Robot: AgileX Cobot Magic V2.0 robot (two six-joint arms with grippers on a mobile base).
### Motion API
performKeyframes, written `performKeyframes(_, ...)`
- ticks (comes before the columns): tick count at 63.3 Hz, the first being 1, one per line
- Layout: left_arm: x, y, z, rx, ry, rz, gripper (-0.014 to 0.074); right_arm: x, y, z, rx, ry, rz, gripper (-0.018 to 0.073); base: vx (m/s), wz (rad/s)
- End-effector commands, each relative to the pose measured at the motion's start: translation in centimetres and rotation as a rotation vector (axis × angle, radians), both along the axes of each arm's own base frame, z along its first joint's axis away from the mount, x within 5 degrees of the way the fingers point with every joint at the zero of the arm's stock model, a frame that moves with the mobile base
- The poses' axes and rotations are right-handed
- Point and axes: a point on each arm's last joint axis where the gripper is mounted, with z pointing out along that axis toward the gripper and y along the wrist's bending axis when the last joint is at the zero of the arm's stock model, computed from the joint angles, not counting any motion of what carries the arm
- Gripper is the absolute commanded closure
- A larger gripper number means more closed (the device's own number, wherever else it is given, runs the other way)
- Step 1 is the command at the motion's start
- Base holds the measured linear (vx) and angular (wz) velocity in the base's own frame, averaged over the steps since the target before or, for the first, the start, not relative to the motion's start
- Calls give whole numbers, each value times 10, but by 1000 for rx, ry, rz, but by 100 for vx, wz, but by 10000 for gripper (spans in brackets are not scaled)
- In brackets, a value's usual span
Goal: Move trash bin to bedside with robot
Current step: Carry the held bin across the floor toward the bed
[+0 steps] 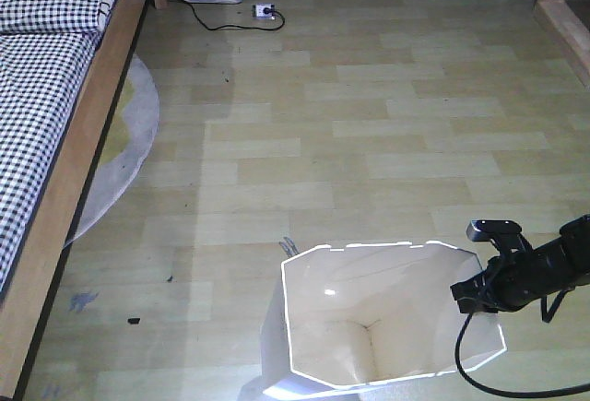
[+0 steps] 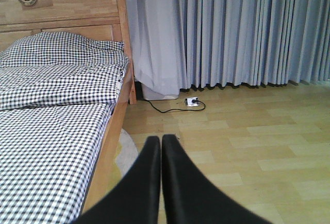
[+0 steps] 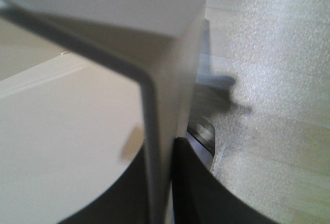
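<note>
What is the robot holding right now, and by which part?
The right gripper is pinching the trash bin by the thin wall at its rim. The left gripper is shut on nothing.

Matte black right arm (image 1: 539, 272) with thin black cable (image 1: 461, 346); left tool (image 2: 161, 140) of two smooth, tapered black fingers (image 2: 144, 183).

Base of trash bin (image 1: 369, 313), probably past lower edge.

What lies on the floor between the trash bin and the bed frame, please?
In the front view, bare wooden floor with a few small dark specks and part of a round pale rug separate the trash bin from the bed.
</note>
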Motion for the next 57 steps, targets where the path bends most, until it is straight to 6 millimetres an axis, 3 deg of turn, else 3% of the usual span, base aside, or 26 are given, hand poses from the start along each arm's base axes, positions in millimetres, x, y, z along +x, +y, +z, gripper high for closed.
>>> performKeyframes(1, -1, 0, 14, -4, -99, -5, 603, 10, 12, 27, 174, -63, -1, 564, 22, -3)
performKeyframes(57, -1, 0, 14, -4, -99, -5, 603, 10, 12, 27, 174, -63, 0, 564, 25, 3)
